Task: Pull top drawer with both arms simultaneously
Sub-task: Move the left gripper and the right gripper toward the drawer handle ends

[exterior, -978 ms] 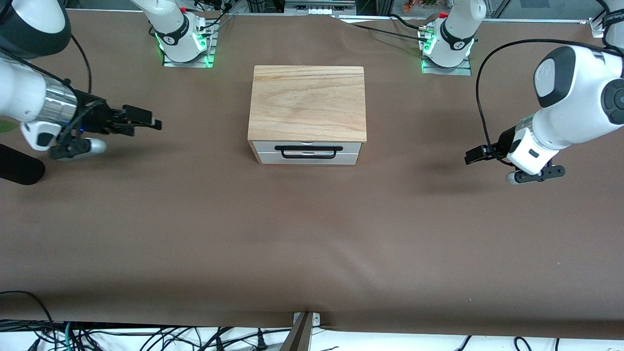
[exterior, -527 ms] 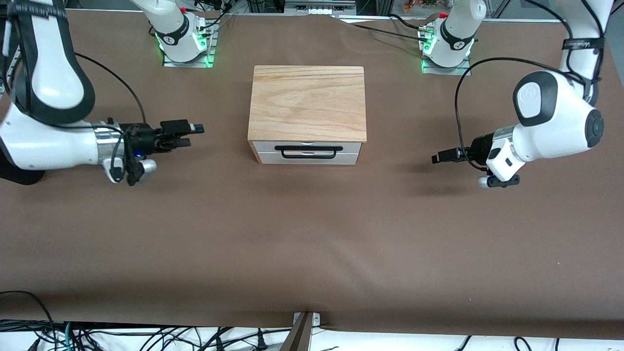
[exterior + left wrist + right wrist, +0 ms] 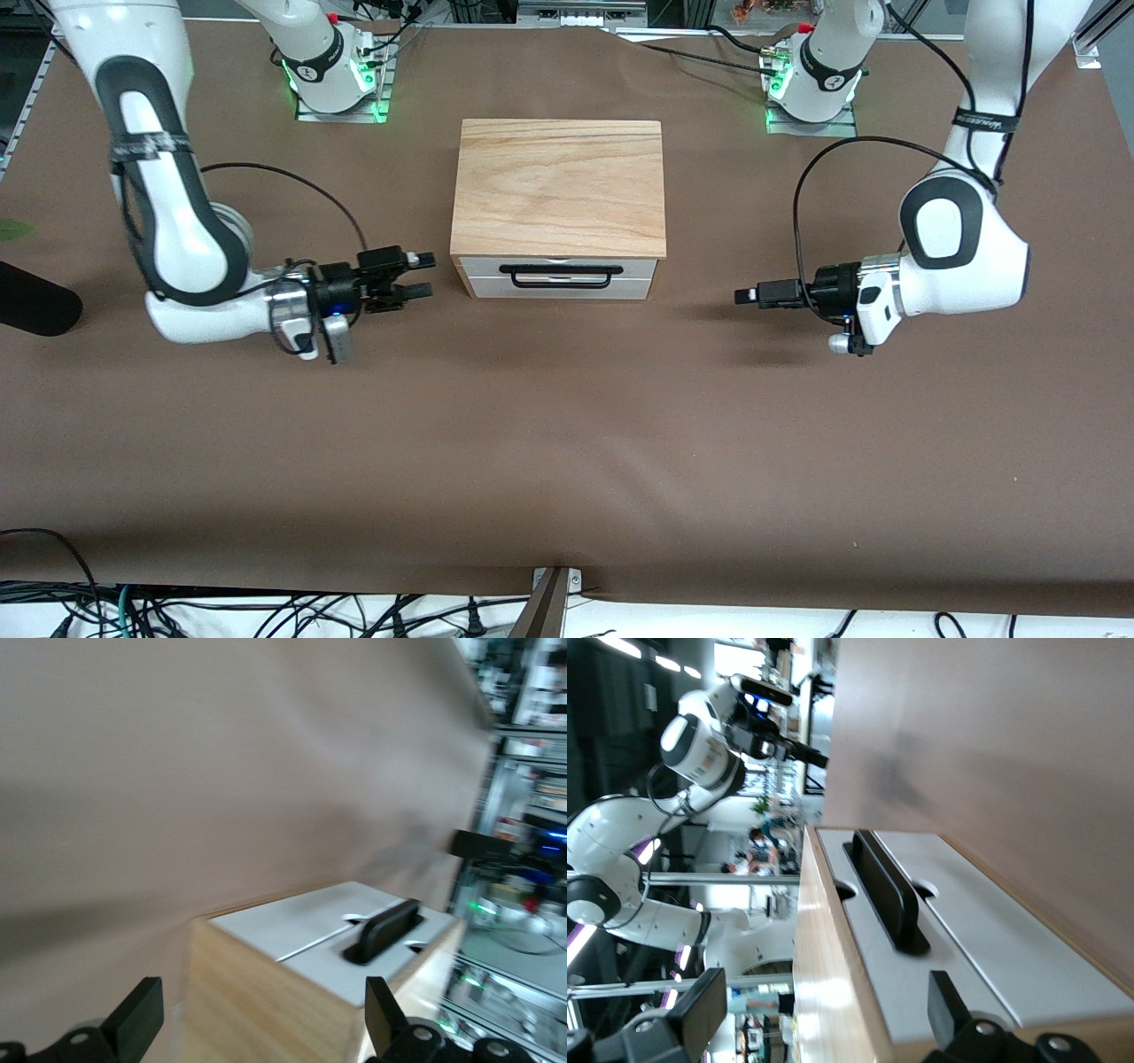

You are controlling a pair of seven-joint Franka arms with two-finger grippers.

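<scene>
The top drawer [image 3: 556,264] is the upper white front of the wooden cabinet [image 3: 558,182] and looks shut. Its black bar handle [image 3: 555,276] faces the front camera. My right gripper [image 3: 422,274] is open and empty, just beside the cabinet's front corner toward the right arm's end, apart from it. My left gripper [image 3: 746,295] is open and empty, farther off beside the cabinet toward the left arm's end. The left wrist view shows the drawer front [image 3: 341,973] and handle [image 3: 383,928] past my open left gripper [image 3: 261,1019]. The right wrist view shows the drawer front [image 3: 904,992] and handle [image 3: 886,890] past my open right gripper [image 3: 824,1010].
The lower white drawer front [image 3: 556,288] sits under the top one. The two arm bases [image 3: 332,75] [image 3: 811,84] stand along the table's edge farthest from the front camera. A black object [image 3: 35,306] lies at the right arm's end. Brown table [image 3: 567,443] stretches toward the front camera.
Both arms have swung inward and lower. Each gripper has moved from the table's ends toward the cabinet's sides, the right one getting closer to it.
</scene>
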